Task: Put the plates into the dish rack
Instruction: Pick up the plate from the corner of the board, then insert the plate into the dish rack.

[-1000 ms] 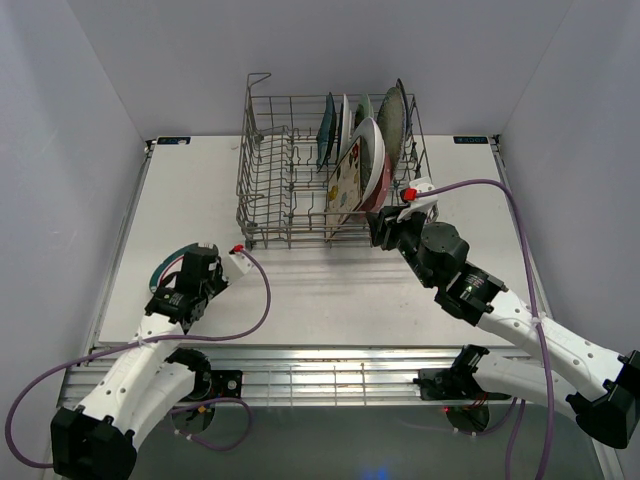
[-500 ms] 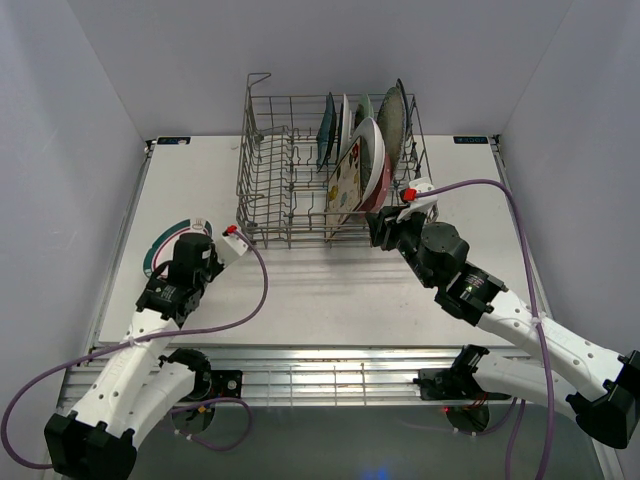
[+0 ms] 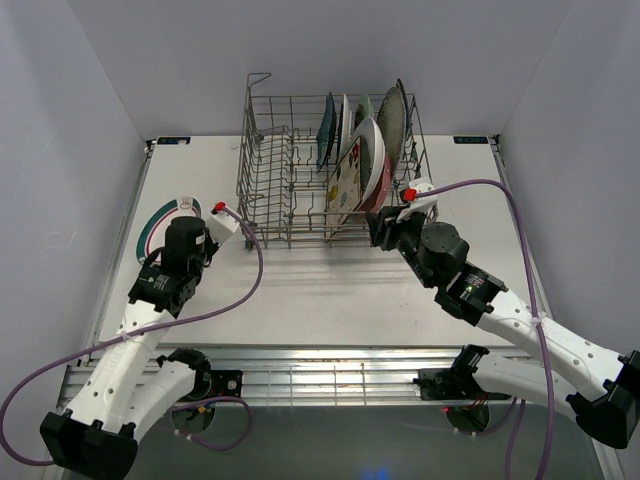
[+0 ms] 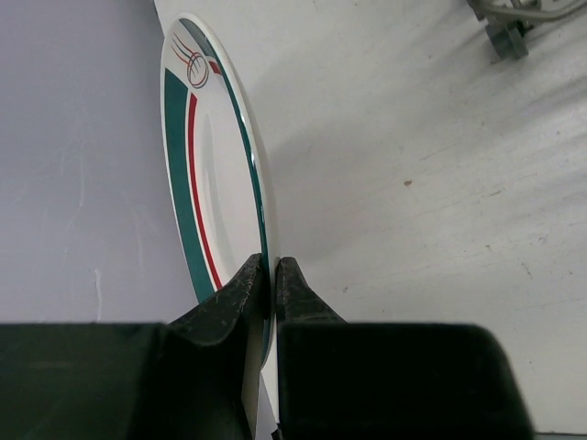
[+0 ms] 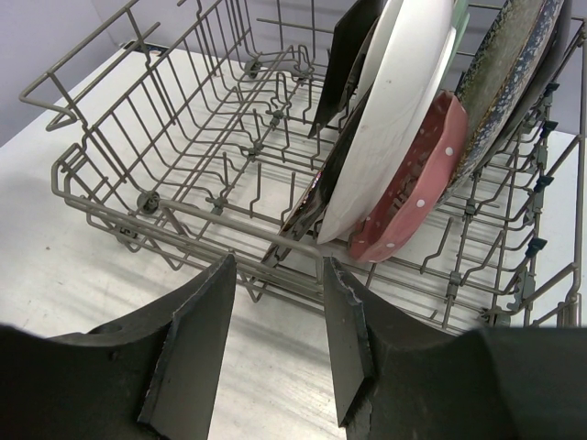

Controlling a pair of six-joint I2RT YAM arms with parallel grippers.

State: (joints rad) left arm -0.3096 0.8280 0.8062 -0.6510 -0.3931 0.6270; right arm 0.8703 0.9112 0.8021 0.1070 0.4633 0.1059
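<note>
The teal-and-red banded plate point(image 4: 206, 174) is held at the left side of the worktop point(image 3: 330, 290), well left of the dish rack point(image 3: 275, 190). The left tool point(image 4: 269, 266) is clamped on its rim, one finger on each face. From the overhead view I cannot tell whether the plate's lower edge touches the worktop. In the rack, several plates point(image 3: 360, 165) already stand upright and close together in the right half, among them a pink dotted plate point(image 5: 413, 174), a white plate point(image 5: 394, 101) and a speckled plate point(image 5: 504, 73). The tines point(image 5: 257, 147) of the left half carry none. The right tool point(image 5: 277, 266) hovers just in front of the rack's near right corner, its jaws apart and gripping nothing. The step in hand looks like carrying this plate to the rack, with most of the set apparently loaded. The next move probably calls for lifting the plate above the rack's tall near wall and swinging it right. It should then be turned so its edge lines up with a free row of tines before it is lowered. A tilted plate could catch on the wires or knock the ones already standing.
</note>
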